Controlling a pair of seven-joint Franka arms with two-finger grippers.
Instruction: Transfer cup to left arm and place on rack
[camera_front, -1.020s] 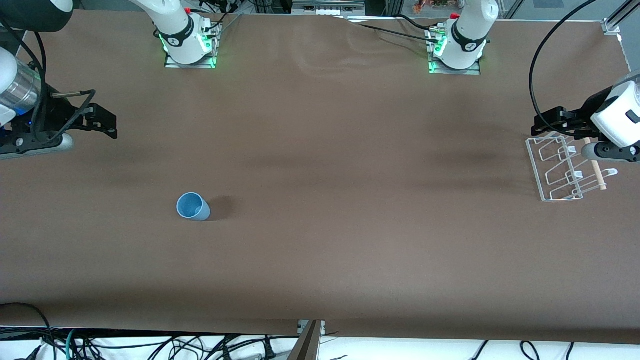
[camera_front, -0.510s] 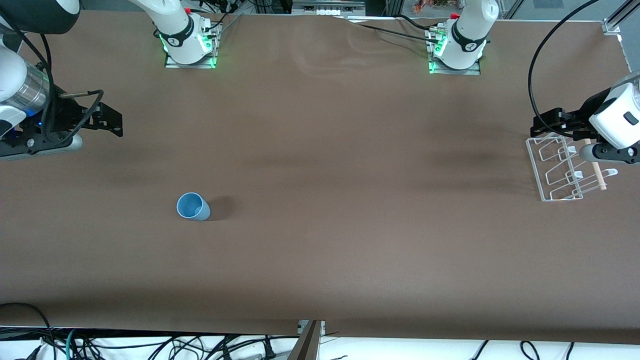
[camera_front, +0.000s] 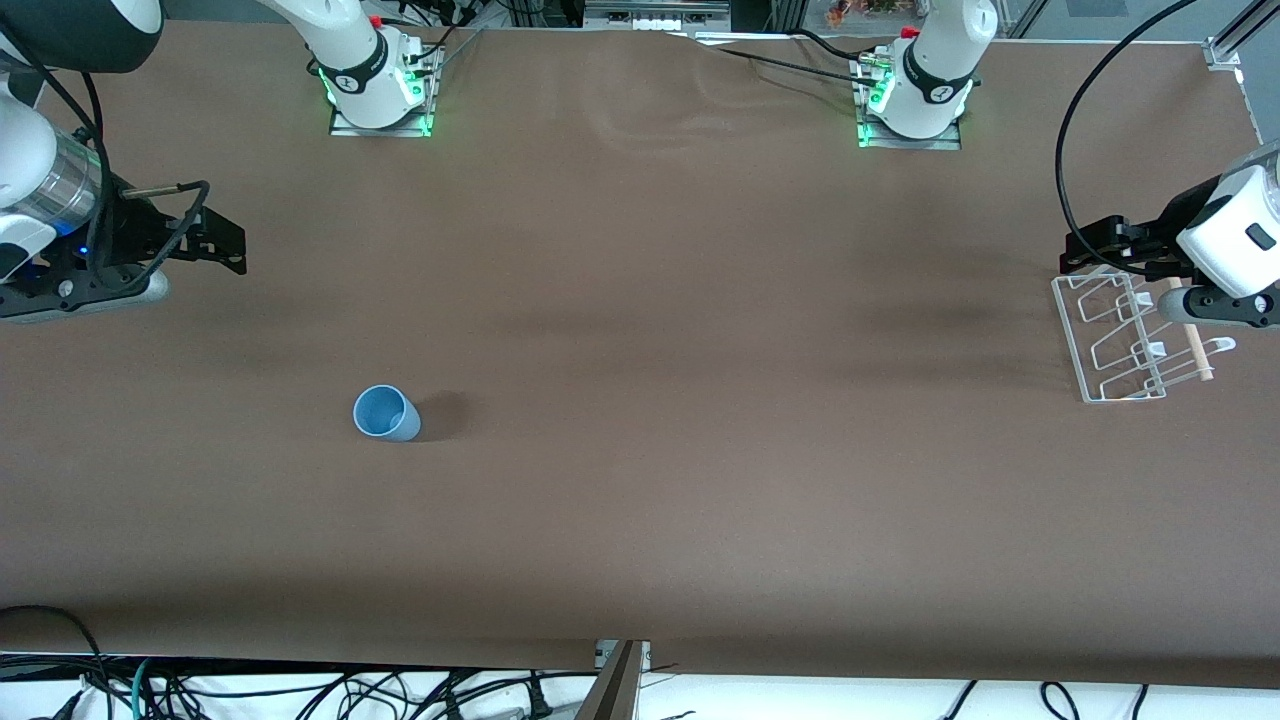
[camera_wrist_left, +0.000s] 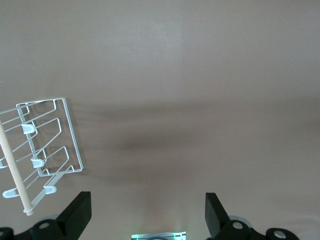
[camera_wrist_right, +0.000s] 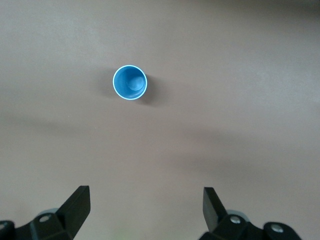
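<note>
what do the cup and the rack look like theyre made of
The cup: probably plastic, with even light blue colour and a smooth, slightly glossy inside. The rack: thin wire, apparently white-coated, bent into loops; the dowel across it looks like pale bare wood.

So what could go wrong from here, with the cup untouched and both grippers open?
The cup stands upright alone on the table; the open right gripper, up in the air toward its end of the table, could tip it when closing on the tapered wall. The open left gripper hangs high over bare table beside the rack and could snag the wires or the dowel.
</note>
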